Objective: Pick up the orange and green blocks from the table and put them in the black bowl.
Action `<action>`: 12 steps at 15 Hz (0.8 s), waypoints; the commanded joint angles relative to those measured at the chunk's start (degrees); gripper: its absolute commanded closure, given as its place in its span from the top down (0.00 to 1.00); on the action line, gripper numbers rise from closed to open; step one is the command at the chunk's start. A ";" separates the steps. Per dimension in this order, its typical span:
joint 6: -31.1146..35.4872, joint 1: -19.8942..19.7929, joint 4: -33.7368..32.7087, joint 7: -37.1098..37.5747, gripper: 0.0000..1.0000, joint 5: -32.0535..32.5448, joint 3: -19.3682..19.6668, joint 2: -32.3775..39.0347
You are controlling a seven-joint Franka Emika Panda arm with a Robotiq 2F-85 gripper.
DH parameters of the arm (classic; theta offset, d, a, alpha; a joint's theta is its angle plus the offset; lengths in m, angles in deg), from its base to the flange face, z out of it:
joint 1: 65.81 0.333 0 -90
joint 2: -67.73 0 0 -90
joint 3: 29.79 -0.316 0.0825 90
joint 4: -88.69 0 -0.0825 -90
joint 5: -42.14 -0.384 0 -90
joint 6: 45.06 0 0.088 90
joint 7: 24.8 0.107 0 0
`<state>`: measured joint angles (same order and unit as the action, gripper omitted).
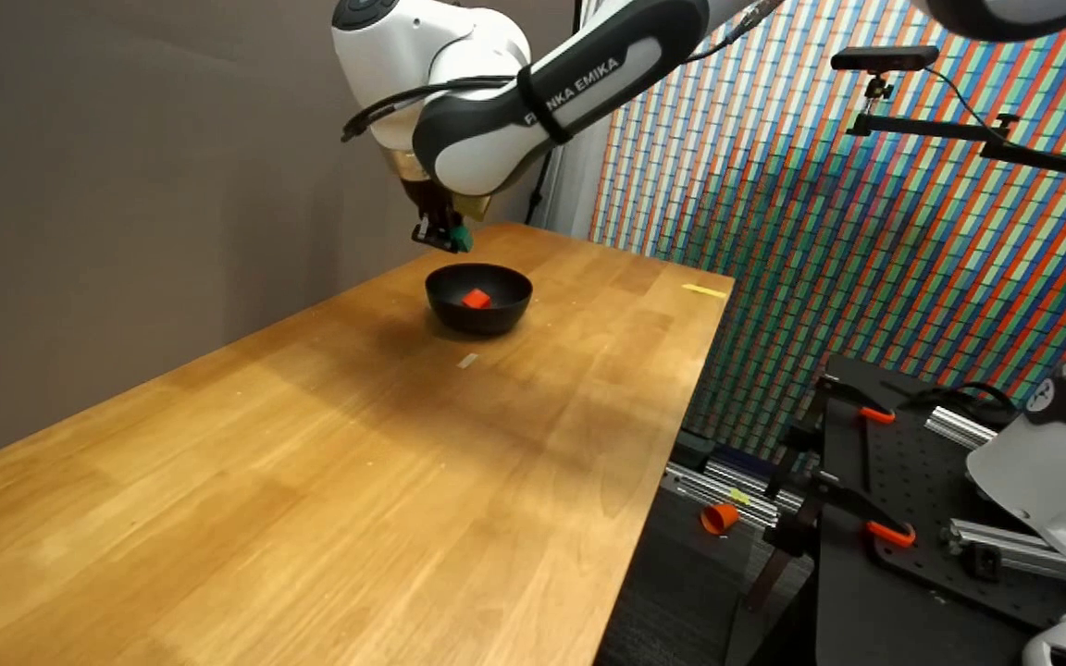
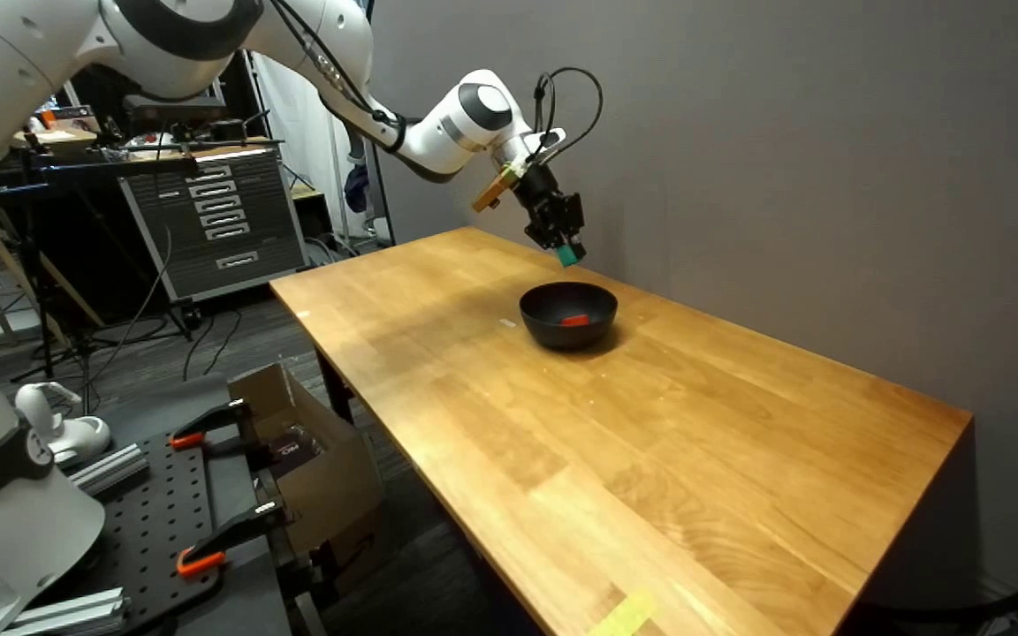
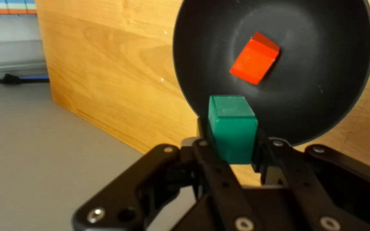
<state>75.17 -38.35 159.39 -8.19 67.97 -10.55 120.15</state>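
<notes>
The black bowl (image 1: 479,322) stands upright on the wooden table near the wall in both exterior views. The orange block (image 3: 254,61) lies inside it on the bowl's floor, also seen in the exterior views as a red-orange block (image 1: 476,299). My gripper (image 2: 564,240) is shut on the green block (image 3: 236,138), with a finger on either side of it. The gripper holds the block above the bowl (image 2: 567,336), apart from it. In the wrist view the block overlaps the bowl's near rim, on the side toward the wall. The bowl's top edge is cut off in that view.
The wooden table (image 1: 357,481) runs along a grey wall (image 1: 172,166), close behind the gripper. Yellow tape (image 1: 704,290) and a small pale strip (image 1: 467,361) lie on the table. An orange cup (image 1: 719,518) lies on the floor beyond the table's edge.
</notes>
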 commanded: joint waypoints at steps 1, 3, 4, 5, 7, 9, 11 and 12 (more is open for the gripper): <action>-2.65 -1.48 12.24 3.42 0.55 2.14 -3.59 -10.27; -2.69 -3.59 16.28 2.31 0.68 0.85 -6.40 -13.78; -2.56 -5.13 18.48 0.64 0.77 -0.42 -8.46 -15.89; -2.49 -6.44 20.54 -0.41 0.84 -1.26 -10.07 -17.56; -1.94 -9.55 25.84 -3.99 0.99 -3.52 -13.89 -21.97; -1.55 -12.36 31.81 -7.56 1.00 -6.72 -17.29 -27.33; -2.70 -15.08 37.14 -11.18 1.00 -11.49 -20.28 -32.56; -3.71 -16.26 40.04 -12.53 1.00 -14.35 -21.46 -35.25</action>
<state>72.30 -50.50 188.35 -15.70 59.69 -27.88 95.43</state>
